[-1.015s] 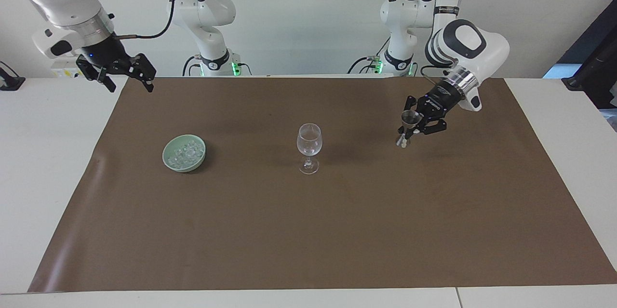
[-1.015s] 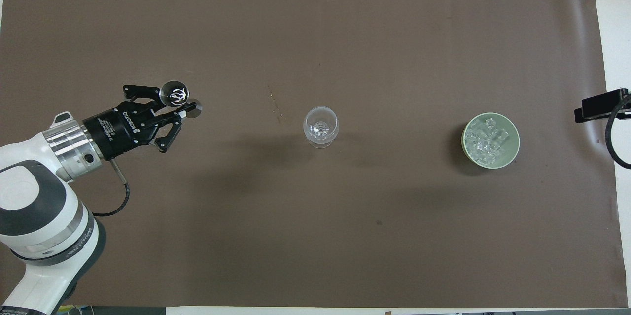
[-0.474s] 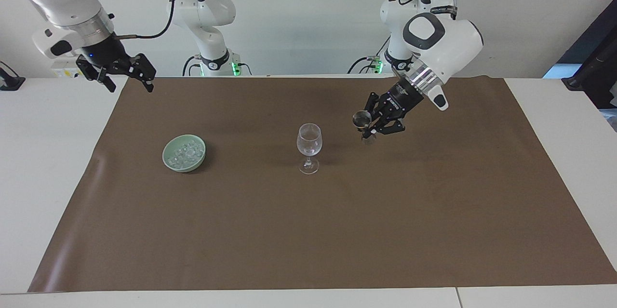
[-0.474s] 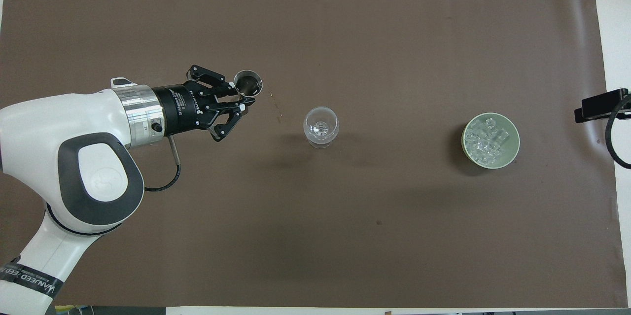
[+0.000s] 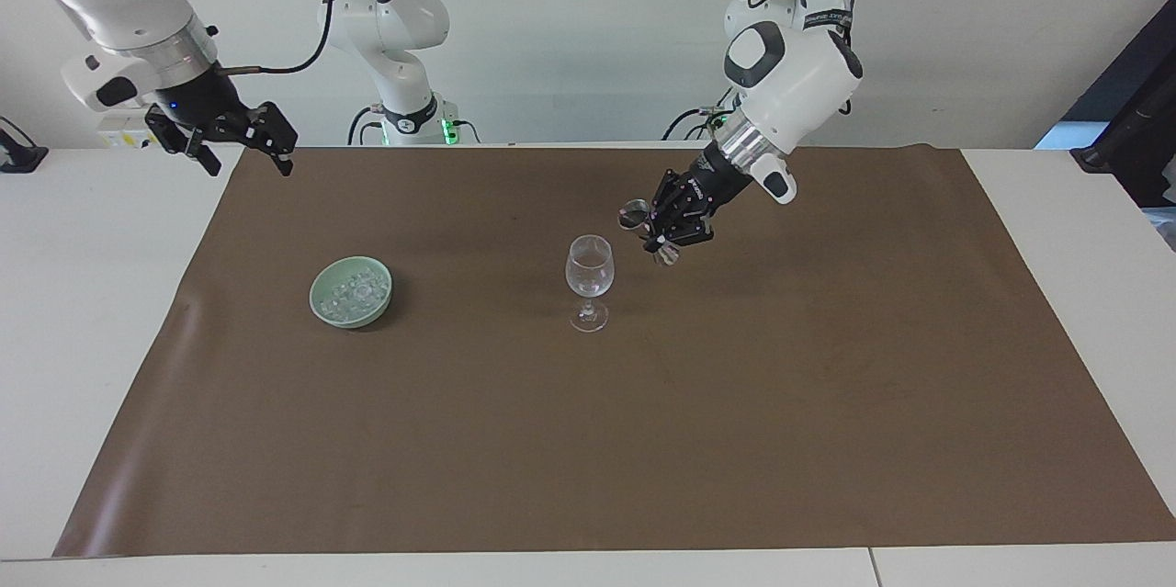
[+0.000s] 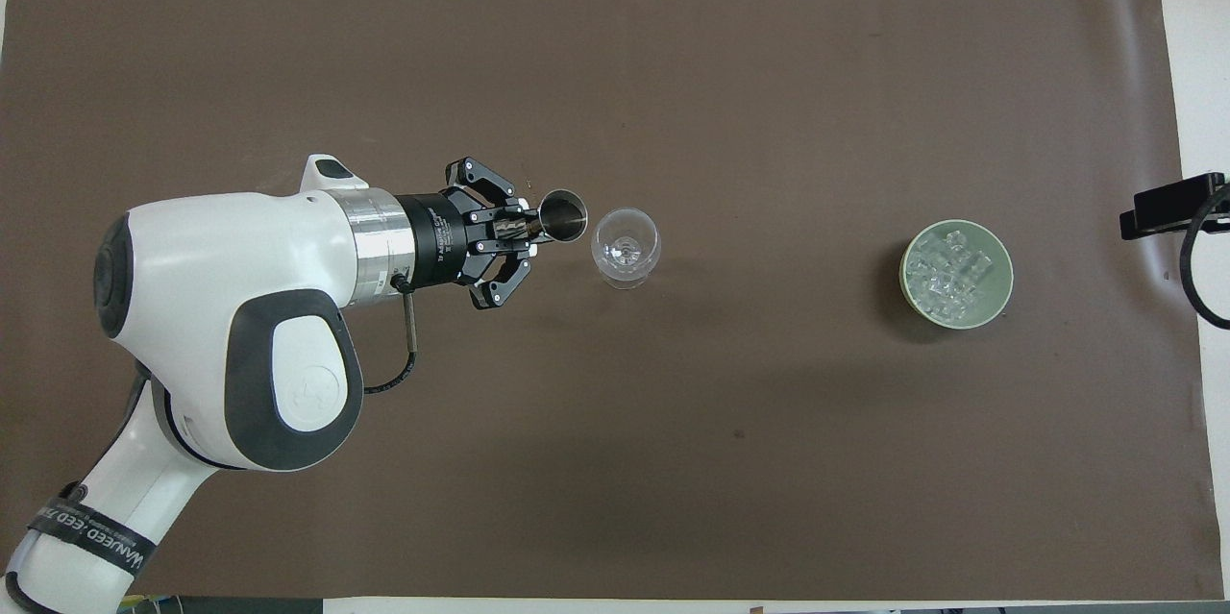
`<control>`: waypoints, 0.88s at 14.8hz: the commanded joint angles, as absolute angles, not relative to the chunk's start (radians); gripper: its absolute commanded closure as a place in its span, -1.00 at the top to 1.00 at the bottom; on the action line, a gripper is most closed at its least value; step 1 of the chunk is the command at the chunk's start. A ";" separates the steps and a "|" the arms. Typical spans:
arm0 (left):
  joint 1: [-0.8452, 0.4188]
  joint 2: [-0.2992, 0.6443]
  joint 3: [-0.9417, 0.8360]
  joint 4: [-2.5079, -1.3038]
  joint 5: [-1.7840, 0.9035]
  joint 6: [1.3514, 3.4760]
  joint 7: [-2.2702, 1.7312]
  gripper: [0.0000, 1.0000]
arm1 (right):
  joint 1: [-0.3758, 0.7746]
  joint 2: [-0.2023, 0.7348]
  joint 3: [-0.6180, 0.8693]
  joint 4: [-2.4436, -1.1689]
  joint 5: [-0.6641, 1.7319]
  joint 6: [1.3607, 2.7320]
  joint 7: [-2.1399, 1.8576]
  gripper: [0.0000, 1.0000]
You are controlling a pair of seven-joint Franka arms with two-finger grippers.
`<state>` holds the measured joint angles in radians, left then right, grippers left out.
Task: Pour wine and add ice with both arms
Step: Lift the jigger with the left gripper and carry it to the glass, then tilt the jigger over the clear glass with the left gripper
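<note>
- While the right arm waits at its own end of the table, the right gripper (image 5: 241,139) hangs over the mat's edge with its fingers spread and nothing between them.
- The left gripper (image 5: 663,229) is closed on a small metal jigger (image 6: 562,215), held in the air just beside the rim of the wine glass (image 5: 589,282), toward the left arm's end.
- That glass stands upright mid-mat (image 5: 643,440).
- The ice (image 6: 951,276) lies heaped in a pale green bowl (image 5: 322,307), well apart from the glass, toward the right arm's end.
</note>
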<state>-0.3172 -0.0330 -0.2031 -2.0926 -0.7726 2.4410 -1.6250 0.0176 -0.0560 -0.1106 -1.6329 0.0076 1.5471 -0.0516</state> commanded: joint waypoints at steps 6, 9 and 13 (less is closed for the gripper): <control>-0.382 0.057 -0.195 -1.971 -0.401 2.447 -1.900 -1.00 | 0.003 -0.066 -0.103 -1.644 0.012 1.537 -0.066 1.00; -0.412 0.087 -0.195 -1.930 -0.264 2.401 -1.960 -1.00 | 0.003 -0.066 -0.103 -1.644 0.012 1.539 -0.066 1.00; -0.448 0.126 -0.195 -1.885 -0.091 2.344 -2.039 -1.00 | 0.003 -0.066 -0.103 -1.644 0.012 1.537 -0.066 1.00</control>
<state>-0.4226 0.1020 -0.2048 -1.9288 -0.1653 2.3843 -1.9925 0.0175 -0.0560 -0.1107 -1.6330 0.0076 1.5471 -0.0516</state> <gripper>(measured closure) 0.784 0.000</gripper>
